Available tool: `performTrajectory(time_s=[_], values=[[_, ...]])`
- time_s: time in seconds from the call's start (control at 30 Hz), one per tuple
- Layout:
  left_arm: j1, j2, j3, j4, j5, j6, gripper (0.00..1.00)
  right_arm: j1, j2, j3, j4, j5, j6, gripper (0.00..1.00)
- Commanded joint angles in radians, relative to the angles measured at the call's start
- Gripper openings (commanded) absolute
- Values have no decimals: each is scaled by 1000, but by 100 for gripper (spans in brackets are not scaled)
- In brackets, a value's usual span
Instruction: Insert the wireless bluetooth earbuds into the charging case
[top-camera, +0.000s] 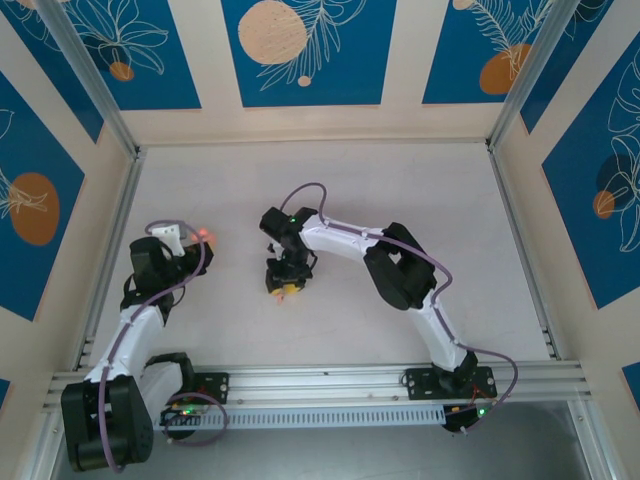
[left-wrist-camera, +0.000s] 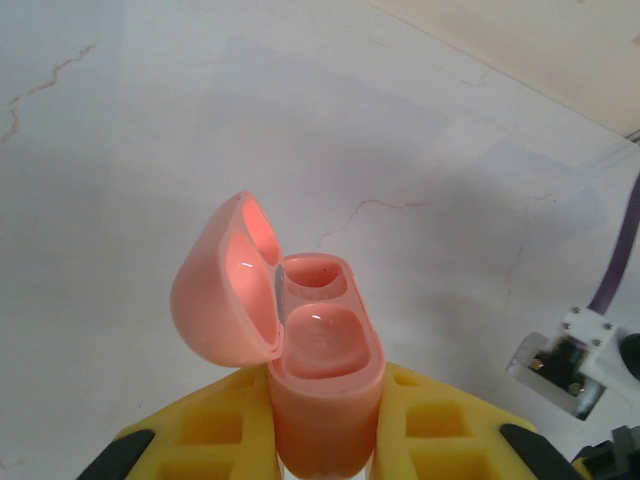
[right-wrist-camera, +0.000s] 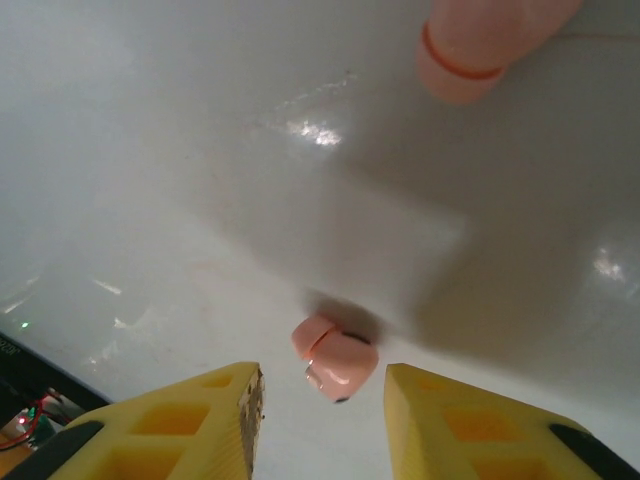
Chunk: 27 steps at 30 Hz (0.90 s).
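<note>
My left gripper (left-wrist-camera: 326, 415) is shut on the salmon-pink charging case (left-wrist-camera: 322, 345), holding it upright by its lower body. The lid (left-wrist-camera: 215, 295) is swung open to the left, and both wells look empty. From above, that gripper (top-camera: 199, 243) sits at the table's left with the case (top-camera: 208, 235) at its tip. A salmon-pink earbud (right-wrist-camera: 335, 361) lies on the white table between the yellow fingers (right-wrist-camera: 200, 410) of my right gripper (right-wrist-camera: 322, 398), which is open and not touching it. From above, the right gripper (top-camera: 287, 288) points down near the table's middle.
The pink case held up by my left gripper shows beyond the earbud, cut by the top edge of the right wrist view. The white table (top-camera: 400, 200) is walled in by metal rails and patterned panels.
</note>
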Motion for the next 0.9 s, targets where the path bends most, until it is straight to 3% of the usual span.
performTrajectory(time_s=[0.0, 0.53, 0.87], values=[[4, -14, -5, 24, 30, -2, 20, 8, 18, 21, -34, -15, 7, 38], [4, -17, -4, 14, 26, 1, 20, 24, 50, 14, -6, -2, 1, 32], [-14, -23, -1, 13, 40, 12, 19, 23, 21, -32, 49, 48, 5, 21]])
